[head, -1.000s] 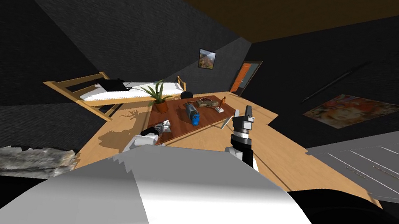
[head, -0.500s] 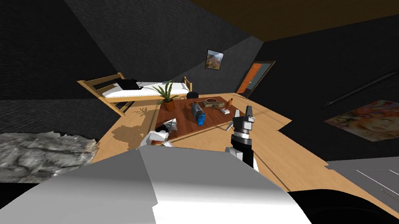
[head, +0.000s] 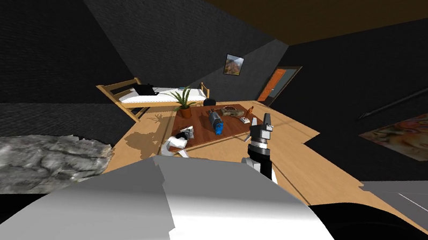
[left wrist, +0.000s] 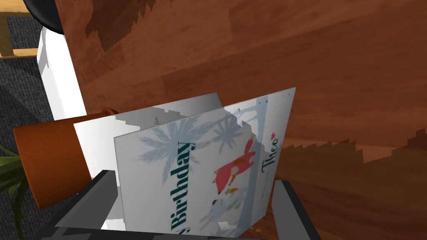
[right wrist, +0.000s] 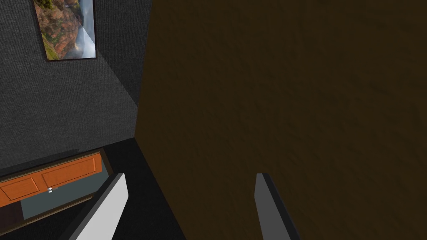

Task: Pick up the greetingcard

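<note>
We had the left fingers spread wide, one on each side of the greeting card, each close to a card edge. Whether they already touched it we could not tell, but we judged it not yet clamped. The card stood at the near end of the brown wood desk, with the terracotta pot just behind it as seen from the hand. Why the straddle, we judged: the card is a thin folded sheet, so only its edges give the fingers something to close on, and coming in face-on kept the printed leaf inside the gap. A second white leaf showed behind the printed one, slightly offset, so the card was part open, which likely kept it standing

The printed front (Birthday, a red fox, Theo) faced the hand. Letter tops pointed the same way as the pot's mouth, so we judged the card upright on the desk. The lettering ran along the fingers, away from the hand. We could not settle the long axis, as the card's end nearest the hand was out of sight

The right fingers were spread too, holding nothing, raised beside the desk, parked clear of the working hand, we judged
</note>
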{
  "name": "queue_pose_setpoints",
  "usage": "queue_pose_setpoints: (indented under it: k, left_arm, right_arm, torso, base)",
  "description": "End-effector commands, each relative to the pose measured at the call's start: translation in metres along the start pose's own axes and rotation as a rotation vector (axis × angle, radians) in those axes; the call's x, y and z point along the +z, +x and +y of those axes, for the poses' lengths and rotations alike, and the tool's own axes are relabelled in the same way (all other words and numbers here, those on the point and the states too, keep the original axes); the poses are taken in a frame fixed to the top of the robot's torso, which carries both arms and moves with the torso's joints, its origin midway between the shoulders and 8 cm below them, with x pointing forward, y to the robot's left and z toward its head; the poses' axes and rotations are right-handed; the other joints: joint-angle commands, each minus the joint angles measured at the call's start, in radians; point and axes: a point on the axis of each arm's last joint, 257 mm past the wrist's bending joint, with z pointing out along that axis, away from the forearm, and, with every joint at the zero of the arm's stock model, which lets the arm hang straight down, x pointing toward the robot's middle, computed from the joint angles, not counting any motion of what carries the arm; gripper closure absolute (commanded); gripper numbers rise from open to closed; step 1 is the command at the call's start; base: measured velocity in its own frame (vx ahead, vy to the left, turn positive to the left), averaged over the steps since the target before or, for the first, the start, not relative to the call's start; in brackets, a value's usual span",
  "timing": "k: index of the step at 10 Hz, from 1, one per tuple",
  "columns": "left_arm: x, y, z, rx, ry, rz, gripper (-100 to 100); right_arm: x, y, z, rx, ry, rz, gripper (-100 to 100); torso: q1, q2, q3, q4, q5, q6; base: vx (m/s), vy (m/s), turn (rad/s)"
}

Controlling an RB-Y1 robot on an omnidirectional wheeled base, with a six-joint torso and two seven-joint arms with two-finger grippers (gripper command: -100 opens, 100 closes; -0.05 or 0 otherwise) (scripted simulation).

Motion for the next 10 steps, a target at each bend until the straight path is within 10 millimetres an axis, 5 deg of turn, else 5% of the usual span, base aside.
queue_pose_setpoints:
  k: [1,2,3,10]
  left_arm:
    - [0.007,0.031,-0.006,0.017,-0.001,0.025,-100]
    - [0.011,0.034,-0.009,0.021,-0.004,0.028,-100]
    - [0.014,0.060,-0.016,0.037,0.004,0.050,-100]
    - [0.030,0.150,-0.050,0.155,0.034,0.100,-100]
  right_arm:
    - [0.000,0.000,0.000,0.000,0.000,0.000,0]
    - [0.000,0.000,0.000,0.000,0.000,0.000,0]
    - [0.000,0.000,0.000,0.000,0.000,0.000,0]
    - [0.000,0.000,0.000,0.000,0.000,0.000,0]
  torso:
    - [0.000,0.000,0.000,0.000,0.000,0.000]
    - [0.002,0.000,0.000,0.000,0.000,-0.001]
    - [0.002,0.000,0.000,0.000,0.000,0.000]
    - [0.003,0.000,0.000,0.000,0.001,-0.001]
  base:
    - [-0.011,0.067,0.212]
    - [-0.013,0.062,0.114]
    - [-0.035,0.077,0.236]
    - [-0.020,0.069,0.145]
